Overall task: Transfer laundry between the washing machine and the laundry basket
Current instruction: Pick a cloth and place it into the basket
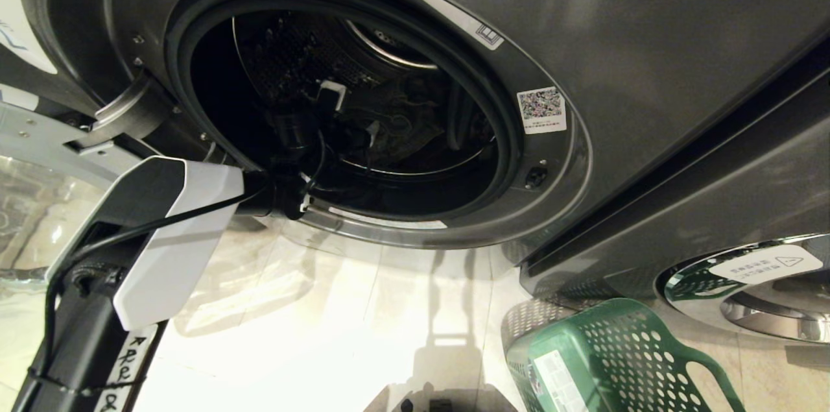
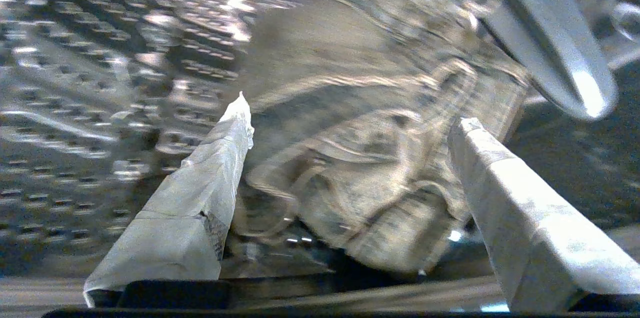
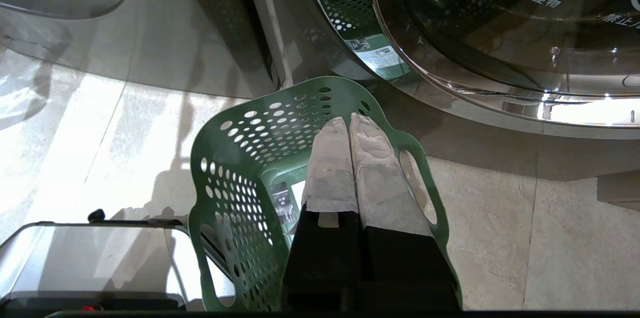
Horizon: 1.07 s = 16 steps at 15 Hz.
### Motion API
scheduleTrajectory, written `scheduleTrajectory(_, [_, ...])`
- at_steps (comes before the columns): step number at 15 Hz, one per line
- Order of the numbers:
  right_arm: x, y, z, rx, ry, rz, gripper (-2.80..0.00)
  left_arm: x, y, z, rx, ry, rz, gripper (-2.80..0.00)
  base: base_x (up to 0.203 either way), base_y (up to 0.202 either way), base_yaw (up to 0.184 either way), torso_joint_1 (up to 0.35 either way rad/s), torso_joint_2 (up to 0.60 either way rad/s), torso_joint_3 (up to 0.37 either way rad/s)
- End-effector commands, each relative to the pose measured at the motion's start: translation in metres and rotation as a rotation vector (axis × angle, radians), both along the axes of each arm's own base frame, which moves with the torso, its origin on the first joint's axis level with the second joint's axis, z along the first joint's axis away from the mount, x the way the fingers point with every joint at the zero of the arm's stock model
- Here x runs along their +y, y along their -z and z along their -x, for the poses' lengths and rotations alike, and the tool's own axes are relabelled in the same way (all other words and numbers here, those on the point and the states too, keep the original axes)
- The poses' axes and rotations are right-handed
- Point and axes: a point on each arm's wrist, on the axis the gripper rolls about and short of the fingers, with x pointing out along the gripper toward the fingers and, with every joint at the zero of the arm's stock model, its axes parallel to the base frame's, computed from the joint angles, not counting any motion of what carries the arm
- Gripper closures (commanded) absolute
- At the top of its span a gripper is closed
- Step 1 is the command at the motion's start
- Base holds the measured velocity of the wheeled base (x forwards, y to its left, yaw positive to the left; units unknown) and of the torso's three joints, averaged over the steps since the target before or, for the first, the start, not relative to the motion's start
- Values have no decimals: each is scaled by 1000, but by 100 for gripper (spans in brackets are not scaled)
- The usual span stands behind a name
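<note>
**Left arm inside the drum, garment not yet taken**

Head view: the left arm (image 1: 168, 230) enters from seven o'clock and reaches through the washing machine (image 1: 648, 42) door ring into the dark drum. The green laundry basket (image 1: 622, 360) stands at five o'clock on the floor.

Left wrist view: the left gripper (image 2: 350, 127) stands wide open, its fingers (image 2: 210, 193) straddling a crumpled khaki garment (image 2: 370, 157) on the perforated drum wall. The cloth looks soft, light and limp; a raised fold at its middle seems the best hold. Its long axis runs roughly six to twelve o'clock.

Right wrist view: the right gripper (image 3: 350, 122), closed and empty, hangs over the basket.
</note>
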Motion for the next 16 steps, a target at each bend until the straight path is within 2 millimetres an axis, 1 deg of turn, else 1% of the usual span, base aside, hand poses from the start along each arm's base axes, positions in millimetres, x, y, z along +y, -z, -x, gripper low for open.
scheduleTrajectory(1, [0, 0, 0, -1, -1, 0, 0, -6, 8, -1, 6, 6, -23, -280, 0, 0, 0, 0, 0, 0])
scheduleTrajectory(4, [0, 0, 0, 1, -1, 0, 0, -6, 12, -2, -31, -24, -142, -280, 0, 0, 0, 0, 0, 0])
scheduleTrajectory(7, [0, 0, 0, 1, -1, 0, 0, 6, 13, -6, -65, -83, -259, -280, 0, 0, 0, 0, 0, 0])
scheduleTrajectory(9, [0, 0, 0, 1, -1, 0, 0, 14, 19, -10, -78, -110, -352, -280, 0, 0, 0, 0, 0, 0])
scheduleTrajectory(12, [0, 0, 0, 0, -1, 0, 0, 13, 28, -13, -93, -132, -433, -280, 0, 0, 0, 0, 0, 0])
scheduleTrajectory(16, [0, 0, 0, 1, -1, 0, 0, 14, 30, -14, -88, -197, -477, -280, 0, 0, 0, 0, 0, 0])
